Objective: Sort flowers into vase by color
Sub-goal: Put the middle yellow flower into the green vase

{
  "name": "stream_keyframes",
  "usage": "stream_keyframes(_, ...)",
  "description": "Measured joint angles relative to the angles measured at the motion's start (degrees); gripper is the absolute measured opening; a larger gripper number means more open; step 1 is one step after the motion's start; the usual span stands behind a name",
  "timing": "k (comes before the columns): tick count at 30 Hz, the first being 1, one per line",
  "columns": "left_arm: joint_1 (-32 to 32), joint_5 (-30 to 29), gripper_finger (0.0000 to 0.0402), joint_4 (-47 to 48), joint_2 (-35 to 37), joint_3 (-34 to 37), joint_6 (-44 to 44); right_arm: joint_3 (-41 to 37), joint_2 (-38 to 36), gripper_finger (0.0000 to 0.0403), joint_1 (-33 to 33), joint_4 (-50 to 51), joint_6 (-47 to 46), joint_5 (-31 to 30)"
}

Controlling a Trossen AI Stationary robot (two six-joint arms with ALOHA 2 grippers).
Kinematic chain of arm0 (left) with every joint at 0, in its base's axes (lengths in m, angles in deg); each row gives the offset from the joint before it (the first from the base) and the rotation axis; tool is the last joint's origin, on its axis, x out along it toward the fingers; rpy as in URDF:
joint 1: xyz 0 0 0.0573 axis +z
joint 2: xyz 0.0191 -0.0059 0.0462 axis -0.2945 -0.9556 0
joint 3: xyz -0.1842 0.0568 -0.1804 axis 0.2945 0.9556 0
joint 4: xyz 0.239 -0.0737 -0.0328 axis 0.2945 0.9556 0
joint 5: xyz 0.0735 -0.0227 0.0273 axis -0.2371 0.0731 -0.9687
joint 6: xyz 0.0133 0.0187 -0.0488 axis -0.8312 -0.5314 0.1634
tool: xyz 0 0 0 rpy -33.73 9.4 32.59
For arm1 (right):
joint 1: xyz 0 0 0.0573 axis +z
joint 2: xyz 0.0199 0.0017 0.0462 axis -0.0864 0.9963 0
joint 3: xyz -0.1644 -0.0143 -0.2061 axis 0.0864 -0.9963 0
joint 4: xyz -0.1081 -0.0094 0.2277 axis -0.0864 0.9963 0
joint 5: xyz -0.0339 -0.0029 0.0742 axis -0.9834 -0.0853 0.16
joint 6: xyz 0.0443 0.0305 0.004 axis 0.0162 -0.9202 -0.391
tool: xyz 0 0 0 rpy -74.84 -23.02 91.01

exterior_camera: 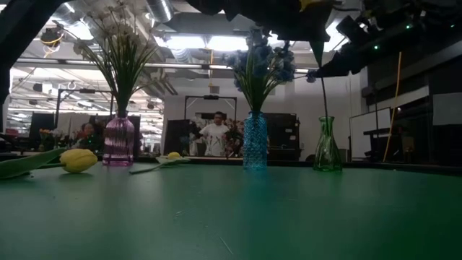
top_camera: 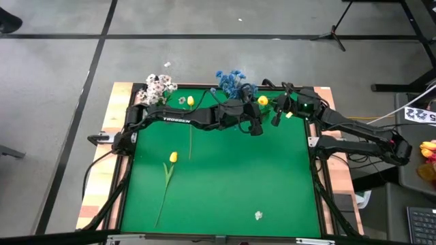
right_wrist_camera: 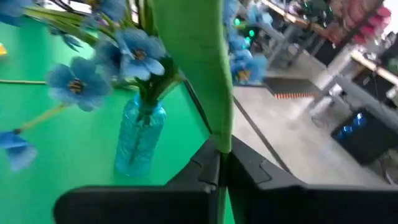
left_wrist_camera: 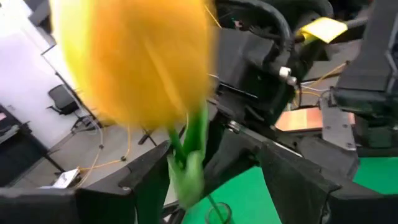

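Two dark, near-black jointed arms, matte casings in long boxy segments. White lettering along the left arm (top_camera: 178,120). Black cables looped beside the right arm (top_camera: 354,131), with small green lights glowing near its wrist. Flat, angular black fingers (right_wrist_camera: 261,177), hard-edged. Silver connector and yellow tag on the housing in the left wrist view.

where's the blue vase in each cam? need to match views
High: blue vase at the table's far edge, middle, under its blue flowers.
Low: centre, between the pink vase and the green vase.
Left wrist: not in it.
Right wrist: left of centre.
Shared landmark: the blue flowers.
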Motion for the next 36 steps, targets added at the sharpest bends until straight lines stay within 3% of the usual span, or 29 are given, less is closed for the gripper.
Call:
stream_keyframes(9, -2.4, -0.5, 0.0237, 1.7, 2.1, 0.0, 0.0, 0.0, 0.0, 0.0013, -1.5, 0.3, -6.9, -4.6)
stream_keyframes(19, -8.1, -0.5, 0.0237, 6.2, 5.6, 0.0, 0.0, 0.0, 1.7, 0.0022, -6.1, 1.6, -13.0, -0.6)
stream_keyframes(25, -12.3, -0.5, 0.0237, 16.4, 9.2, 0.0, 1.3, 0.0, 5.7, 0.0034, -6.0, 2.2, -13.0, -0.4)
stream_keyframes(30, -15.5, -0.5, 0.0237, 28.0, 13.1, 0.0, 7.7, 0.0, 8.1, 0.0046, -6.0, 2.3, -11.6, 2.1)
stream_keyframes(36, -19.4, -0.5, 0.0237, 45.1, 18.9, 0.0, 13.1, 0.0, 7.7, 0.0127, -6.0, 3.0, -11.2, 6.3)
